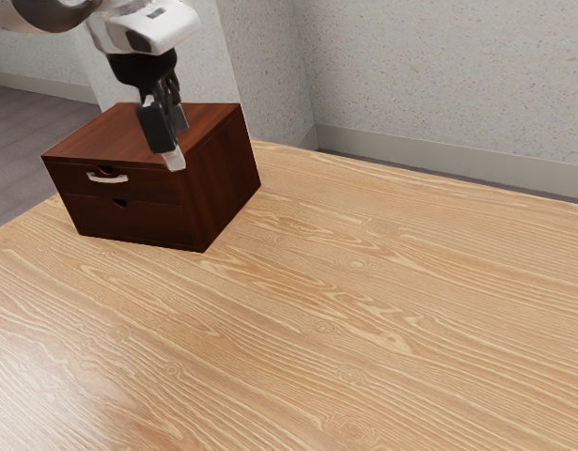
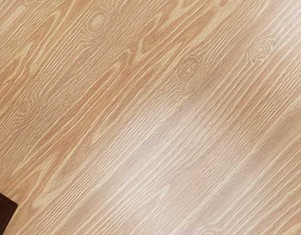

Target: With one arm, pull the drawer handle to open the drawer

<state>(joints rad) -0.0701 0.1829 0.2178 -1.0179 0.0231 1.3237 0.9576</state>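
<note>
Exterior view: approach step, jaws over cabinet (image 1: pixel 218 178) front edge, gap impossible to tell, next lowering toward top drawer (image 1: pixel 143 184) handle (image 1: pixel 107 178).

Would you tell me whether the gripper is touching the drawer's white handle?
No, the gripper hangs over the top front edge of the cabinet, to the exterior view's right of the white handle, apart from it.
</note>
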